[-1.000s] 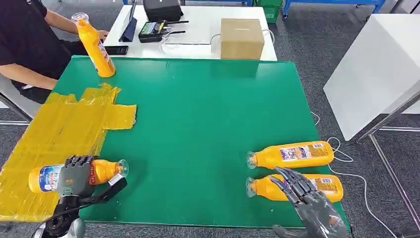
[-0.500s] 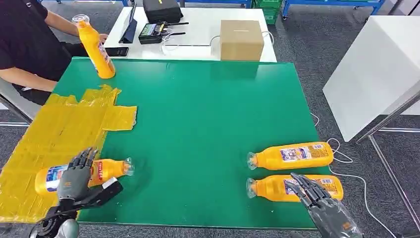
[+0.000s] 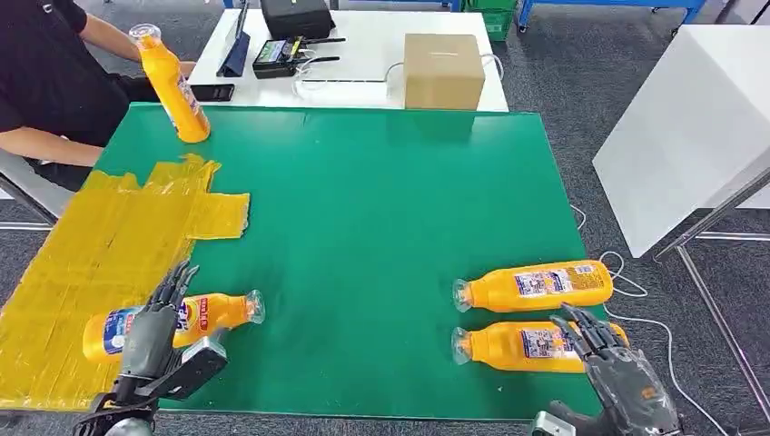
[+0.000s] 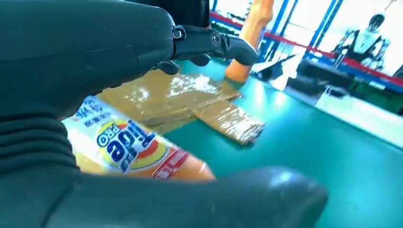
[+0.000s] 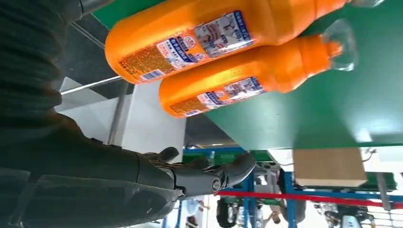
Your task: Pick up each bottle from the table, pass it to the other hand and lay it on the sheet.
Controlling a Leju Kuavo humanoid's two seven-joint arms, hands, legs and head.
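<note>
An orange bottle (image 3: 204, 313) lies on its side, its base on the yellow sheet (image 3: 100, 245) and its clear cap over the green table (image 3: 363, 209). My left hand (image 3: 154, 336) hovers at it with fingers spread, gripping nothing; the left wrist view shows the bottle's label (image 4: 128, 147) between thumb and fingers (image 4: 214, 42). Two more orange bottles lie side by side at the right, the far one (image 3: 536, 284) and the near one (image 3: 522, 345), also the upper bottle (image 5: 223, 33) and lower bottle (image 5: 252, 78). My right hand (image 3: 622, 377) is open just behind the near bottle's base.
A fourth orange bottle (image 3: 172, 86) stands upright at the table's far left corner, beside a seated person's arm (image 3: 54, 141). A white desk (image 3: 363, 59) behind carries a cardboard box (image 3: 442, 71) and electronics. A white panel (image 3: 690, 118) stands to the right.
My left hand has risen and moved right; the bottle shifted slightly right. My right hand has pulled back off the near right bottle.
</note>
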